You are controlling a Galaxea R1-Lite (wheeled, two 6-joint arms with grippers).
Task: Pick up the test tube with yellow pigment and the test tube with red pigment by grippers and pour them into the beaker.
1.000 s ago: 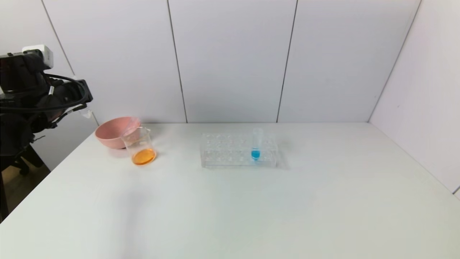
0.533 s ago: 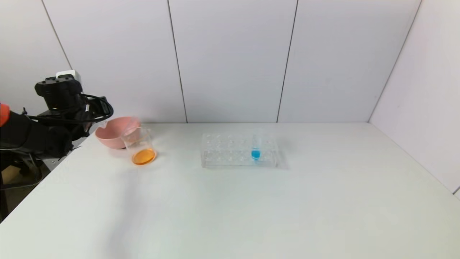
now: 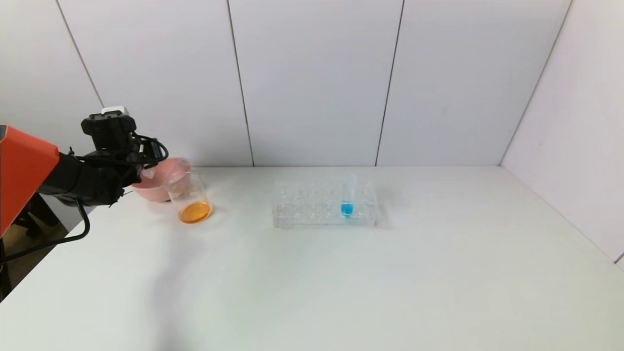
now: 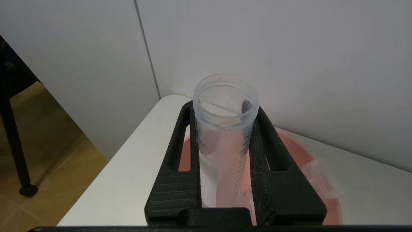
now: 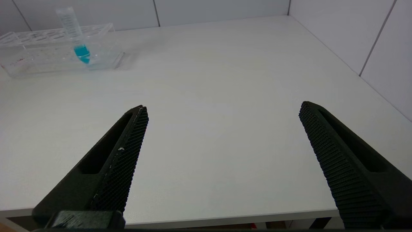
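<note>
My left gripper (image 3: pixel 145 169) is shut on an empty clear test tube (image 4: pixel 225 135) and holds it over the pink bowl (image 3: pixel 155 189); in the left wrist view (image 4: pixel 225 108) the jaws press both sides of the tube. No yellow or red shows in this tube, so I cannot tell which one it is. Another clear tube (image 4: pixel 318 176) lies in the bowl (image 4: pixel 296 151). The beaker (image 3: pixel 189 197) stands just right of the bowl with orange liquid at its bottom. My right gripper (image 5: pixel 222 106) is open and empty above the table's front edge, out of the head view.
A clear tube rack (image 3: pixel 312 210) stands mid-table with one blue-bottomed tube (image 3: pixel 347 197) upright in it; both show in the right wrist view, rack (image 5: pixel 38 53) and tube (image 5: pixel 75 35). The table's left edge is close beside the bowl. White walls stand behind.
My left arm has come in from the far left and lowered, carrying the clear tube rightward to the pink bowl. The beaker, rack and blue tube have not moved.
</note>
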